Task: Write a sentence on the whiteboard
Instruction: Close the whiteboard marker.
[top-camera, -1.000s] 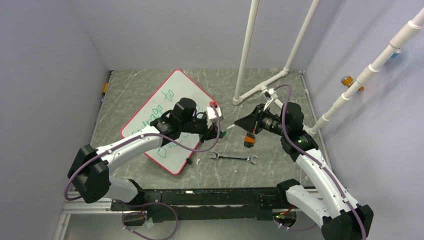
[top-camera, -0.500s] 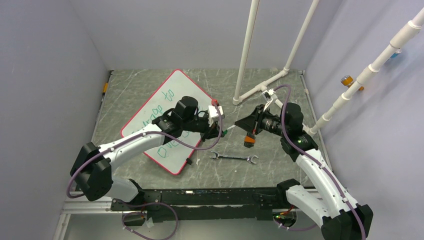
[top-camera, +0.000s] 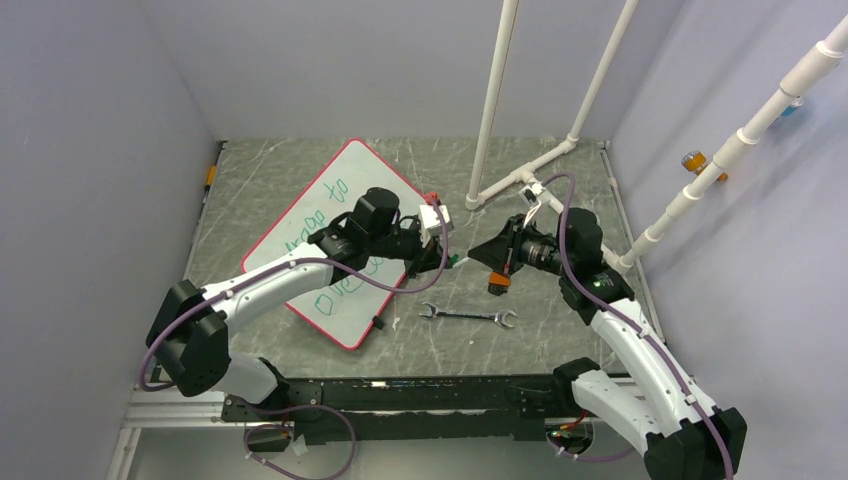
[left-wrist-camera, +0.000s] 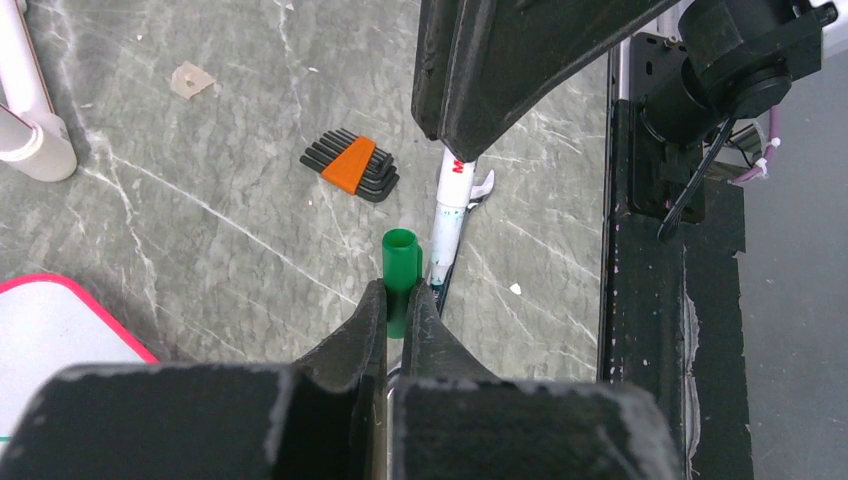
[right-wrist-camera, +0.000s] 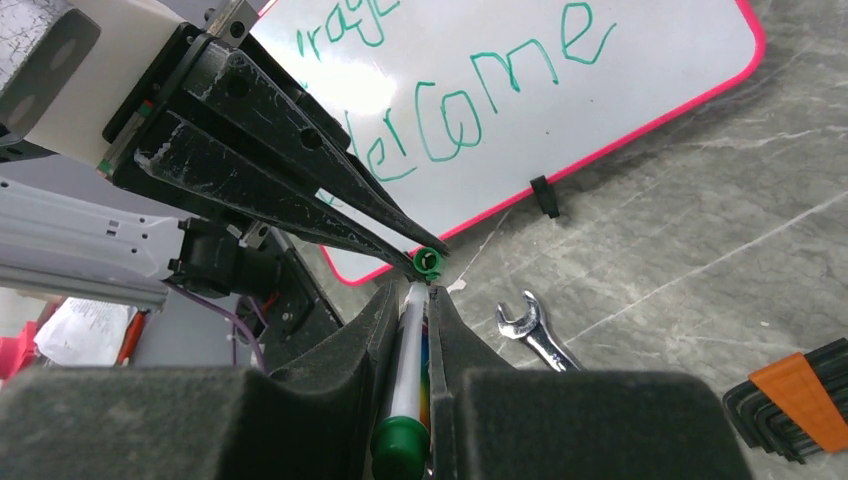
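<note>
Whiteboard (top-camera: 362, 165), red-rimmed, lies flat on the table to the left of and behind the left gripper (top-camera: 446, 262), with part of it under that arm. The sentence (right-wrist-camera: 470, 105) runs across it in green handwriting. From above, "to" ends the upper line and "Ove" starts the lower one. The right wrist view shows the fragments "rag" and "erCome", the rest being cut off or hidden by the arm. A small black clip (right-wrist-camera: 541, 195) sits on the board's rim.

The left gripper's jaws are pressed fully together on a green cap (left-wrist-camera: 400, 258), whose open end sticks out past the fingertips. Just beside it, nearly touching, is the tip of a white marker (left-wrist-camera: 448, 215). The marker's barrel carries a red printed mark too small to read.

The right gripper (right-wrist-camera: 413, 295) has its jaws drawn narrow around that marker, whose green back end (right-wrist-camera: 400, 450) lies between the fingers. The marker's tip is off to one side of the cap's mouth.

Below the two grippers, a wrench (top-camera: 467, 317) lies on the marbled table. Just under the right gripper is a black hex key set (left-wrist-camera: 350, 165) in an orange holder. White pipes (top-camera: 520, 178) stand beyond it.
</note>
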